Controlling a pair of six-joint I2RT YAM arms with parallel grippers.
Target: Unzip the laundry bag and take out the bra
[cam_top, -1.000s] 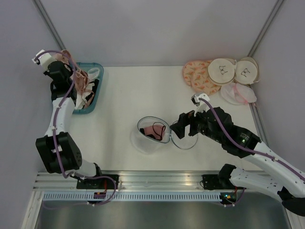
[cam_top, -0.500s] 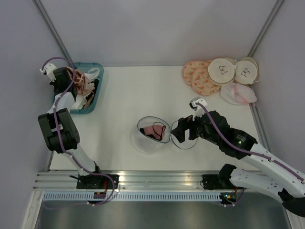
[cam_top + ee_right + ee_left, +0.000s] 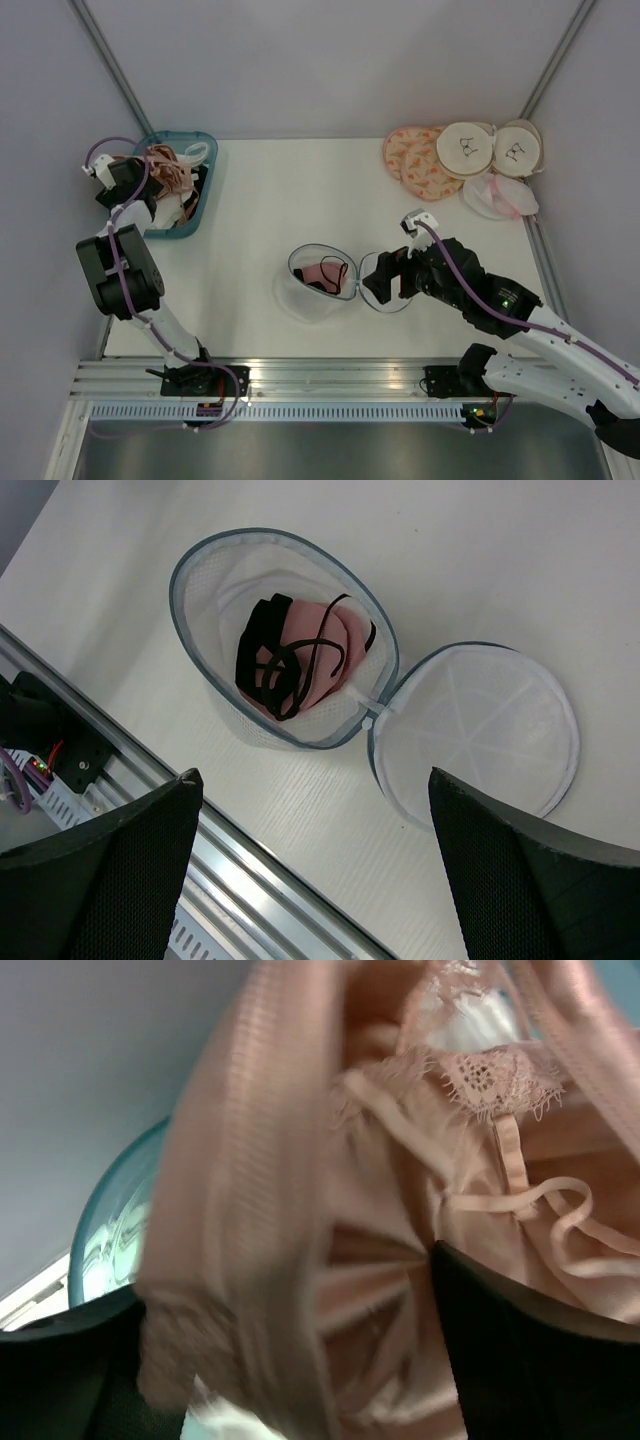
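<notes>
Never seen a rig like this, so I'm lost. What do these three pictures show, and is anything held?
Two robot arms are bolted to a white table. One picture looks down from above; the other two come from cameras on each wrist. The left fingers, open, are at a teal basket with a peach satin garment draped between them. The right fingers, open and empty, hover above the lid of the unzipped laundry bag, which holds a pink and black bra. Round pouches lie in the far right corner.
</notes>
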